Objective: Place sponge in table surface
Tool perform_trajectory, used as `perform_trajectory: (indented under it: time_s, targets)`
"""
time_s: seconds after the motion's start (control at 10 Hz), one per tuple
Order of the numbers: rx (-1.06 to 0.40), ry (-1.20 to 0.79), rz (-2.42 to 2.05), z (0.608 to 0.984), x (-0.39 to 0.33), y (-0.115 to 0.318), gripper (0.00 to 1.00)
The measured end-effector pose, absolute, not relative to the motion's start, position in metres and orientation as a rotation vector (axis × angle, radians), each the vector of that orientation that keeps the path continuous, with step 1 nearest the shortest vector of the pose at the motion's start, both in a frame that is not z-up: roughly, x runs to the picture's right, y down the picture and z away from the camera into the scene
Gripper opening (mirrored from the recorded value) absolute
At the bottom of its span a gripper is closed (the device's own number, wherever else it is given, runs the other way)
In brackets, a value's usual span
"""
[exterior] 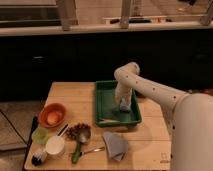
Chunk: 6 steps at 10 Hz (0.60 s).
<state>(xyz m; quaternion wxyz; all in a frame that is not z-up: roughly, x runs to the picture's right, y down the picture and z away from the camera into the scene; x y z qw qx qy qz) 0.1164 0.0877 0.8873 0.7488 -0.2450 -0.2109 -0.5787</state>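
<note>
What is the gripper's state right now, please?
Gripper: low inside the green tray, at the sponge; open or shut cannot be told.

One view only, folks: the camera sits high, looking down and forward across nearly the whole wooden surface (75, 95) toward the dark wall (60, 60) behind, from a middling distance. The robot's white arm (155, 92) enters frame at the lower right corner, and the gripper (123, 104) hangs over the green tray (106, 102), mid-frame.
</note>
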Motion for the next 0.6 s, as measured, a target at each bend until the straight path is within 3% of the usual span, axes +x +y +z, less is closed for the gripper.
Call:
perform_trajectory:
  time_s: [0.6]
  targets:
    - [-0.554, -0.454, -1.254, 0.89, 0.127, 0.08, 0.8]
